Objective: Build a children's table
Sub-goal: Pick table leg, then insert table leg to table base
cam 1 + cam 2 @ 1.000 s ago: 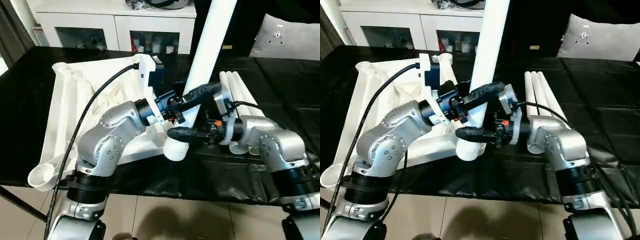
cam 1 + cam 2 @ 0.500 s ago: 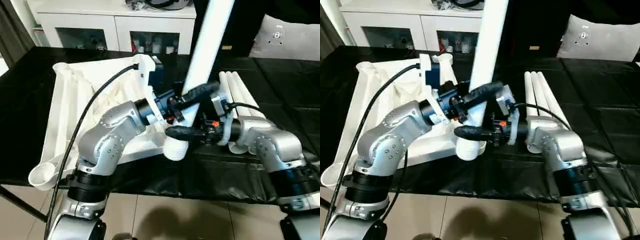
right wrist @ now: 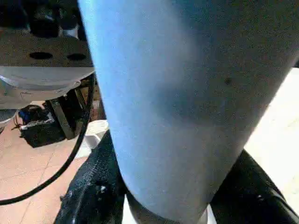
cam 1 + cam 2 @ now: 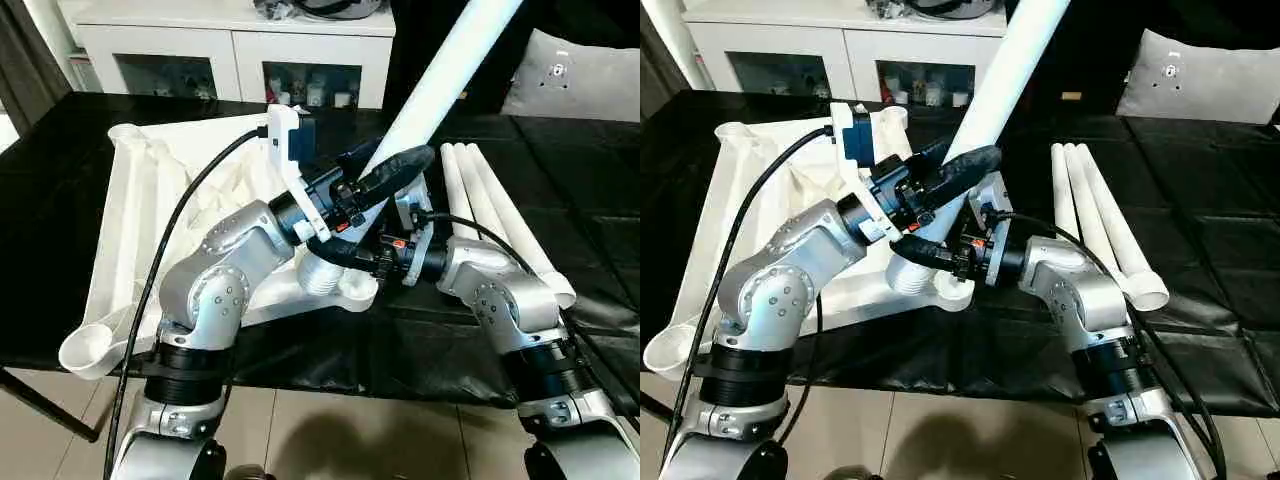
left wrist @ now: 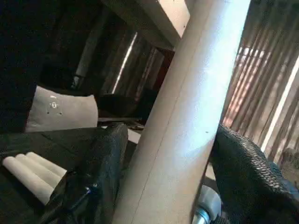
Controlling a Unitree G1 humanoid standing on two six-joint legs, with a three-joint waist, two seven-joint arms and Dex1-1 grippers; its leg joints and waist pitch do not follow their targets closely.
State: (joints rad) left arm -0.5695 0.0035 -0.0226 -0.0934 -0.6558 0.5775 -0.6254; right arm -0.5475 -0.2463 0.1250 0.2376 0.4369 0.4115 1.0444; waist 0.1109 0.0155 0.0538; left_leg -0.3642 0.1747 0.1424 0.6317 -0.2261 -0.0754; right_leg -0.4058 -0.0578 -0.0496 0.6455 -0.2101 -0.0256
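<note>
head view: the leg (image 4: 440,75) is held tilted in the air by the corner hole (image 4: 335,282) of the white table top (image 4: 130,215) near the tabletop (image 4: 580,180) edge. left wrist view: left pincer (image 5: 163,172) grips the leg. right wrist view: right pincer (image 3: 159,196) grips it too, little room.

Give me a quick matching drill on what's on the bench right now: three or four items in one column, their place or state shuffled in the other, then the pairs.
Things:
1. raised leg
2. spare legs
3. tabletop
4. cabinet

Places or states:
A. lying side by side on the black cloth, on the robot's right
B. tilted, between the fingers of both the left gripper and the right gripper
C. behind the bench, with glass doors
D. upside down, corner sockets facing up

Pairs: 1-B, 2-A, 3-D, 4-C
</note>
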